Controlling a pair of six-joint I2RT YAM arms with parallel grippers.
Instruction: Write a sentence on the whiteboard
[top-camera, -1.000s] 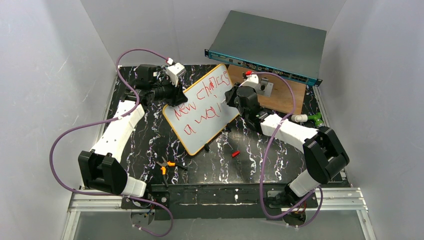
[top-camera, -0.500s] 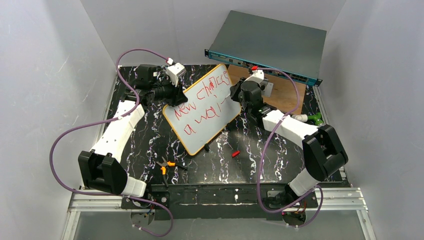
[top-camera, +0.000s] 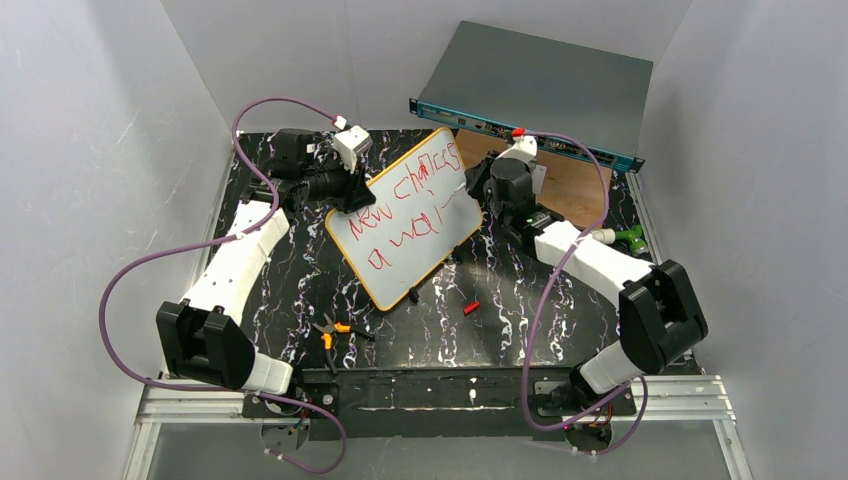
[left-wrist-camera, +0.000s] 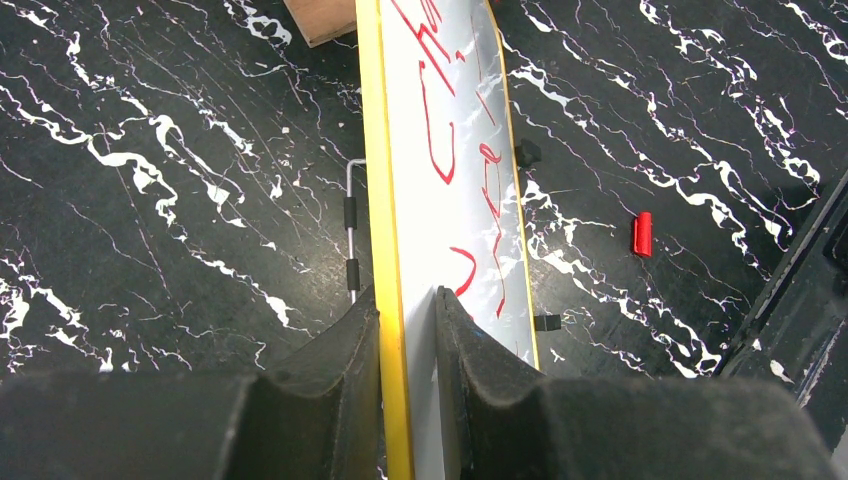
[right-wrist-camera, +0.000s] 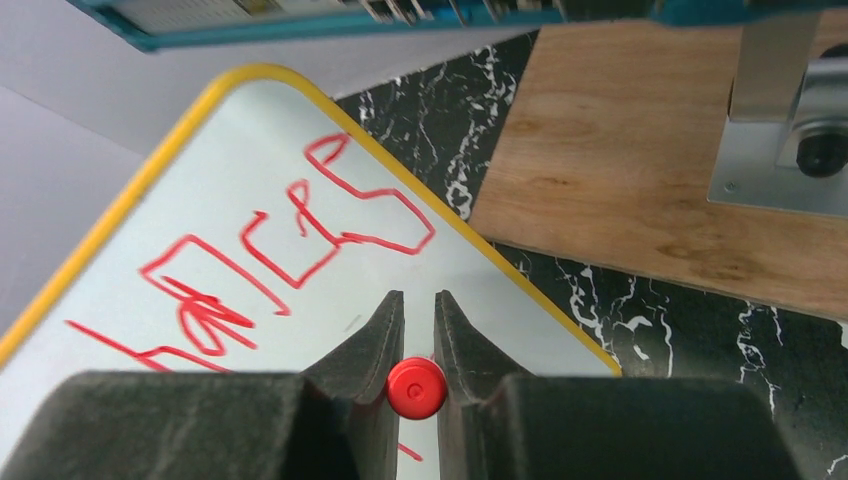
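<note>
- Red scrawl, the sentence (top-camera: 410, 187), runs in two lines across the whiteboard (top-camera: 405, 218). It is propped at a tilt mid-table on the black marbled table (top-camera: 290, 270), and its long side slants from 8 to 2 o'clock in the top view.
- At its 10 o'clock edge the left gripper (left-wrist-camera: 405, 365) is clamped on the yellow rim, with one finger (left-wrist-camera: 340, 370) behind the whiteboard and the other on its white face.
- At the 2 o'clock corner the right gripper (right-wrist-camera: 417, 340) is closed around a red marker (right-wrist-camera: 417, 388), by the end of the lower line. I cannot tell whether the tip touches the surface.
- At 3 o'clock of that corner lies a wooden board (right-wrist-camera: 640, 190), its far end under a grey rack unit (top-camera: 545, 85).
- At the whiteboard's 5 o'clock, a red cap (top-camera: 471, 307) lies apart on the table.
- At its 7 o'clock lie pliers (top-camera: 332, 331) with orange handles.
</note>
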